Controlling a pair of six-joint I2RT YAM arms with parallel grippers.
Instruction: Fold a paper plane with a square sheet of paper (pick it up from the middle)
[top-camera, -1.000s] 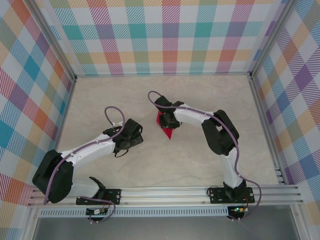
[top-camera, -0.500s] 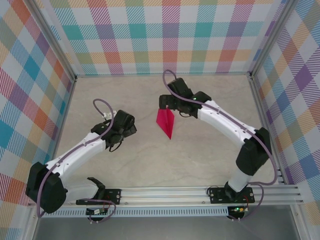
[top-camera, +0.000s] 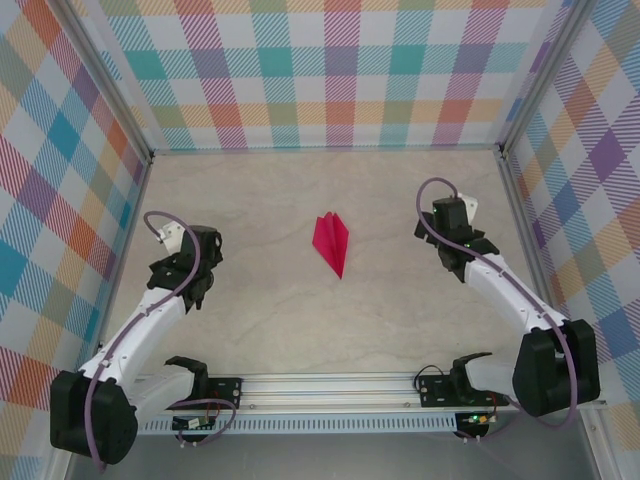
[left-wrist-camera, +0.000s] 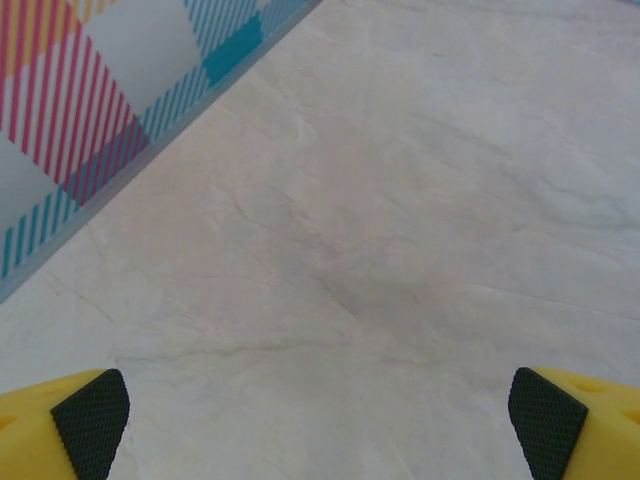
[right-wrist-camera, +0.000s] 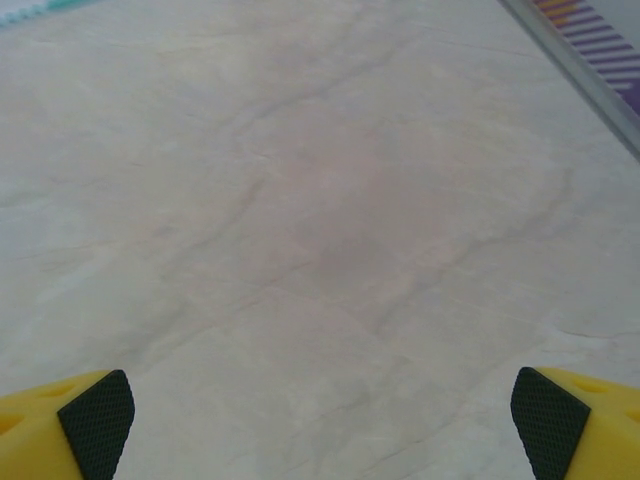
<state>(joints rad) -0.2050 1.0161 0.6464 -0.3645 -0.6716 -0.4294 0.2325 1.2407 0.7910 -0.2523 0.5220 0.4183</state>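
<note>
The square sheet of paper lies folded into a magenta-pink paper plane, a narrow dart flat on the table's middle with its nose toward the near edge. Nothing touches it. My left gripper hangs far to its left, by the left wall. In the left wrist view the left gripper stands open, its yellow fingertips wide apart over bare marble. My right gripper is well to the plane's right. In the right wrist view the right gripper is open too, with only tabletop between its pads.
Plaid walls close off the back and both sides, with metal frame posts at the corners. The left wall's foot runs close to the left gripper. An aluminium rail with both arm bases borders the near edge.
The right gripper has opened, let go of the plane and swung away to the right. The left arm has drawn back toward the left wall. The plane now lies alone.
</note>
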